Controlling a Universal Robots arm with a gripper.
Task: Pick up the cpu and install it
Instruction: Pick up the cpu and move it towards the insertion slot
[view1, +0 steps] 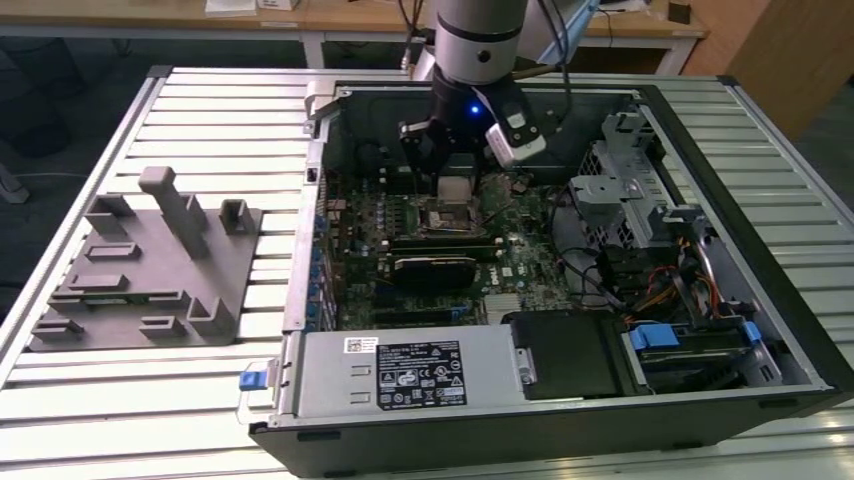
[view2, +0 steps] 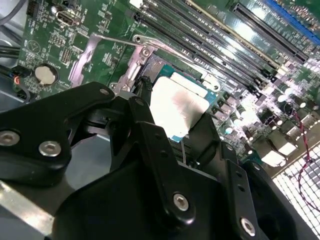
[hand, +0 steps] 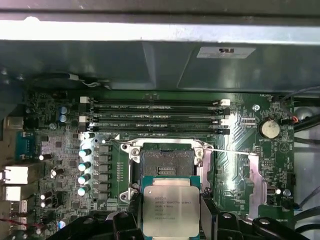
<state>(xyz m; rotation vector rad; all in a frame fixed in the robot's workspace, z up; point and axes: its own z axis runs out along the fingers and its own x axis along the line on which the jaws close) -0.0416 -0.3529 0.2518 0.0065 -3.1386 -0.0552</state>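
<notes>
The cpu (hand: 171, 209), a flat square chip with a pale silver top and a green rim, hangs between the black fingers of my gripper (hand: 171, 216), which is shut on its two side edges. It is held level just above the motherboard, a little off to one side of the open socket (hand: 167, 162), whose contact field lies bare inside a metal frame. In the second wrist view the cpu (view2: 176, 104) sits between the fingers (view2: 145, 107) over the socket frame. In the exterior view my gripper (view1: 458, 182) hovers inside the computer case above the socket (view1: 445, 214).
The socket's load plate (view2: 89, 56) is swung open and its thin lever (hand: 231, 150) stands across the board. Memory slots (hand: 155, 116), a row of capacitors (hand: 85, 167) and a coin battery (hand: 270, 128) ring the socket. Case walls (view1: 318, 200) and a drive cage (view1: 627, 190) hem in the arm. A grey fixture (view1: 147, 265) lies outside.
</notes>
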